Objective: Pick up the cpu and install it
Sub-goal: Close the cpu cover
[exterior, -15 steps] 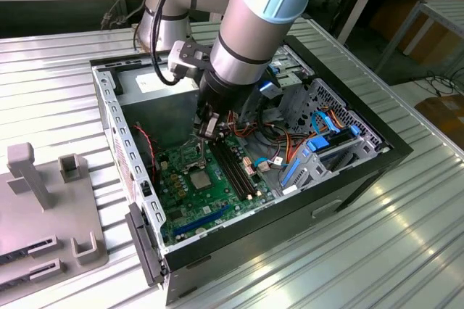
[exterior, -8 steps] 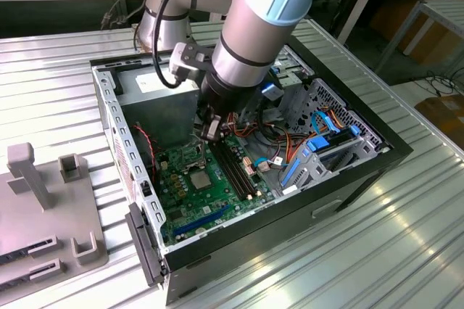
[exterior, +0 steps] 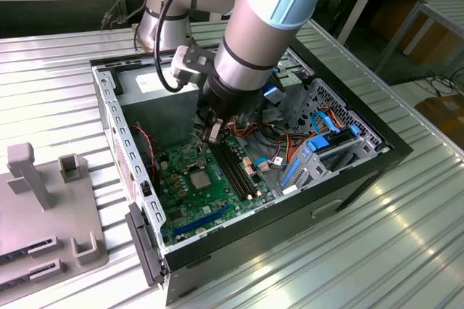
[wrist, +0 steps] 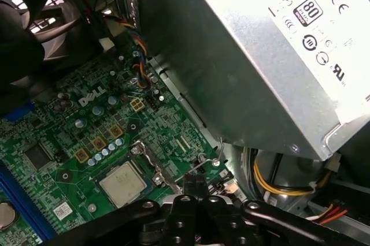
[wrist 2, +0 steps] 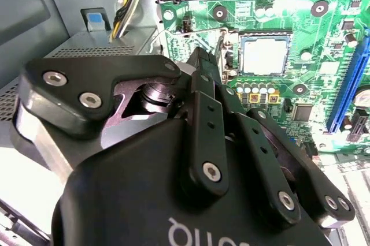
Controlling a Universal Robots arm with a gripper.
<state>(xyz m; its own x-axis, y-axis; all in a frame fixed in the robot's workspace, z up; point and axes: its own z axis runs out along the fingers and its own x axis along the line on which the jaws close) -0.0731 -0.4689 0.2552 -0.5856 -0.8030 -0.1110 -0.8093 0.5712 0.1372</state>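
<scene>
Exterior view: bright, even light w/ glare streaks on the ribbed metal table (exterior: pixel 406 251). First wrist view: power supply (wrist: pixel 272 55) blown out white at one corner, fan area dark. Second wrist view: gripper (wrist 2: pixel 199 64) close up, soft, board (wrist 2: pixel 324 55) sharp w/ hot spots.

Silver-grey arm with pale blue joint caps and a black linkage gripper

In the exterior view the arm (exterior: pixel 250 40) is built of fat silver-grey tubes, its joints capped in pale blue, with a dark ring where the segments meet. A black cable (exterior: pixel 168 26) loops down along it to a small grey box (exterior: pixel 190 62) bolted at the wrist. The gripper (wrist 2: pixel 203 75) in both wrist views is matte black, made of flat link bars pinned with silver socket-head screws (wrist 2: pixel 211 171) around a bright metal hub, with white lettering on its housing.
</scene>
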